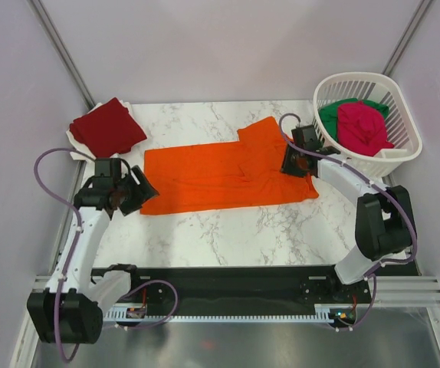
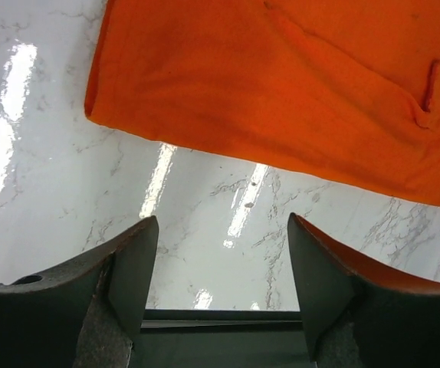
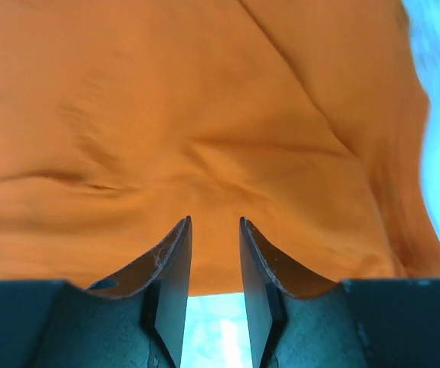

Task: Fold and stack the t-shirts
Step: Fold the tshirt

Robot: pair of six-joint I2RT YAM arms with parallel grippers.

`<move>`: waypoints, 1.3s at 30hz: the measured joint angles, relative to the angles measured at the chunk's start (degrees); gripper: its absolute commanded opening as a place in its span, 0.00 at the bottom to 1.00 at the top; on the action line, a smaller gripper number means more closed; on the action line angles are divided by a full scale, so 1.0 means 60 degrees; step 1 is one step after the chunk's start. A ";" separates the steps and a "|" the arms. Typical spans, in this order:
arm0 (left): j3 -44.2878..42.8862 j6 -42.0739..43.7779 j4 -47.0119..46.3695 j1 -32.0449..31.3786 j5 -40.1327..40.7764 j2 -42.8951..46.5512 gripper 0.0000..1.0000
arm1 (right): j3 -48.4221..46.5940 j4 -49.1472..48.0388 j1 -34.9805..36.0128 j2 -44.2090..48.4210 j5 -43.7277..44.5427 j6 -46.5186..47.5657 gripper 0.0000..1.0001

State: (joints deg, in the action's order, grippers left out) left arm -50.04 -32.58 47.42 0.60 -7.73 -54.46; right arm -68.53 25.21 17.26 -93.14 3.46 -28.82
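Top external view: I've got the orange t-shirt [image 1: 220, 172] spread flat mid-table [image 1: 243, 230]. My left gripper [image 1: 139, 192] hovers at the shirt's 9 o'clock corner with its jaws spread wide, only marble between them. My right gripper [image 1: 293, 165] sits over the 3 o'clock end, jaws narrowly parted, with no cloth visibly between them. The dark red t-shirt [image 1: 106, 126] lies folded at 10 o'clock. The white basket [image 1: 404, 149] crowds my right arm at 2 o'clock, with the green t-shirt [image 1: 331, 115] and magenta t-shirt [image 1: 362, 126] bundled inside.
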 measured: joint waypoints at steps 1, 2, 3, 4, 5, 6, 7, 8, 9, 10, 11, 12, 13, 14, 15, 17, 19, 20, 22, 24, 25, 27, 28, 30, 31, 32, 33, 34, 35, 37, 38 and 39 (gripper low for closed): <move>0.0044 -0.0178 -0.0233 -0.0197 0.0015 -0.0364 0.75 | 0.0481 -0.0062 -0.0178 -0.0004 -0.0073 -0.0011 0.39; 0.0076 -0.0317 -0.0463 -0.0382 0.0029 -0.0699 0.75 | 0.0903 0.0000 -0.0390 -0.0007 -0.0087 -0.0015 0.40; 0.0106 -0.0426 -0.0645 -0.0546 0.0066 -0.0994 0.75 | 0.1300 0.0058 -0.0616 -0.0007 -0.0040 -0.0018 0.43; 0.0127 -0.0539 -0.0852 -0.0725 0.0131 -0.1355 0.74 | 0.1566 0.0109 -0.0780 0.0000 0.0011 -0.0026 0.46; 0.0164 -0.0645 -0.1075 -0.0878 0.0222 -0.1687 0.74 | 0.1851 0.0157 -0.0998 0.0015 0.0124 -0.0066 0.48; 0.0211 -0.0721 -0.1297 -0.1009 0.0339 -0.2029 0.74 | 0.2106 0.0189 -0.1206 0.0055 0.0284 -0.0102 0.50; 0.0255 -0.0798 -0.1472 -0.1122 0.0470 -0.2361 0.74 | 0.2306 0.0233 -0.1377 0.0127 0.0441 -0.0157 0.51; 0.0284 -0.0860 -0.1625 -0.1206 0.0605 -0.2648 0.74 | 0.2459 0.0259 -0.1501 0.0226 0.0586 -0.0189 0.52; 0.0313 -0.0914 -0.1785 -0.1264 0.0801 -0.2973 0.74 | 0.2546 0.0266 -0.1555 0.0313 0.0710 -0.0219 0.53; 0.0342 -0.0965 -0.1953 -0.1304 0.1002 -0.3340 0.74 | 0.2619 0.0270 -0.1596 0.0437 0.0860 -0.0251 0.54; 0.0357 -0.0994 -0.2065 -0.1308 0.1129 -0.3588 0.74 | 0.2637 0.0266 -0.1603 0.0492 0.0947 -0.0262 0.54; 0.0390 -0.1042 -0.2218 -0.1311 0.1322 -0.3916 0.74 | 0.2641 0.0233 -0.1603 0.0525 0.1009 -0.0270 0.55; 0.0415 -0.1086 -0.2324 -0.1311 0.1479 -0.4189 0.74 | 0.2641 0.0200 -0.1603 0.0532 0.1089 -0.0280 0.55; 0.0441 -0.1126 -0.2430 -0.1308 0.1621 -0.4488 0.74 | 0.2656 0.0178 -0.1603 0.0528 0.1144 -0.0302 0.55; 0.0441 -0.1162 -0.2503 -0.1308 0.1774 -0.4761 0.75 | 0.2677 0.0171 -0.1603 0.0525 0.1169 -0.0310 0.56; 0.0448 -0.1217 -0.2656 -0.1311 0.2000 -0.5282 0.74 | 0.2721 0.0157 -0.1606 0.0525 0.1209 -0.0321 0.56; 0.0357 -0.1282 -0.2739 -0.1315 0.2138 -0.5530 0.75 | 0.2736 0.0149 -0.1606 0.0525 0.1235 -0.0321 0.57; 0.0357 -0.1315 -0.2798 -0.1330 0.2218 -0.5544 0.75 | 0.2743 0.0149 -0.1606 0.0525 0.1235 -0.0321 0.57; 0.0364 -0.1417 -0.2827 -0.1355 0.2331 -0.5563 0.76 | 0.2827 0.0091 -0.1606 0.0535 0.1242 -0.0339 0.57; 0.0488 -0.1570 -0.2947 -0.1351 0.2364 -0.5413 0.76 | 0.3071 0.0004 -0.1606 0.0612 0.1268 -0.0393 0.57; 0.0637 -0.1657 -0.3075 -0.1348 0.2375 -0.5282 0.76 | 0.3187 0.0015 -0.1606 0.0670 0.1279 -0.0419 0.58; 0.1005 -0.1832 -0.3362 -0.1344 0.2364 -0.4874 0.76 | 0.3497 0.0022 -0.1610 0.0882 0.1315 -0.0492 0.58; 0.1235 -0.1923 -0.3472 -0.1333 0.2339 -0.4619 0.77 | 0.3625 0.0040 -0.1610 0.1024 0.1330 -0.0557 0.58; 0.1785 -0.2131 -0.3486 -0.1319 0.2189 -0.3963 0.77 | 0.3909 0.0127 -0.1628 0.1432 0.1337 -0.0699 0.58; 0.2047 -0.2233 -0.3428 -0.1311 0.2127 -0.3603 0.77 | 0.4029 0.0215 -0.1657 0.1690 0.1337 -0.0772 0.58; 0.2299 -0.2331 -0.3348 -0.1297 0.2018 -0.3238 0.77 | 0.4120 0.0321 -0.1708 0.1945 0.1337 -0.0838 0.58; 0.2535 -0.2437 -0.3206 -0.1297 0.1927 -0.2838 0.77 | 0.4178 0.0444 -0.1767 0.2200 0.1337 -0.0892 0.58; 0.2718 -0.2521 -0.3093 -0.1297 0.1847 -0.2532 0.77 | 0.4200 0.0543 -0.1825 0.2386 0.1337 -0.0922 0.58; 0.2892 -0.2626 -0.2889 -0.1297 0.1734 -0.2138 0.77 | 0.4204 0.0659 -0.1894 0.2597 0.1341 -0.0962 0.58; 0.3184 -0.2812 -0.2503 -0.1300 0.1596 -0.1341 0.77 | 0.4207 0.0925 -0.2000 0.2991 0.1333 -0.1020 0.58; 0.3279 -0.2878 -0.2295 -0.1300 0.1494 -0.0962 0.78 | 0.4211 0.1049 -0.2029 0.3162 0.1330 -0.1049 0.58; 0.3322 -0.2907 -0.2058 -0.1300 0.1457 -0.0623 0.78 | 0.4255 0.1217 -0.2051 0.3486 0.1315 -0.1100 0.59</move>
State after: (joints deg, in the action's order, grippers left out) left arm -30.11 -50.02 35.07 -7.20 1.02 -58.19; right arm -43.00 32.51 4.95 -72.23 11.35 -35.42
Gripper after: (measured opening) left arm 0.774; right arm 0.583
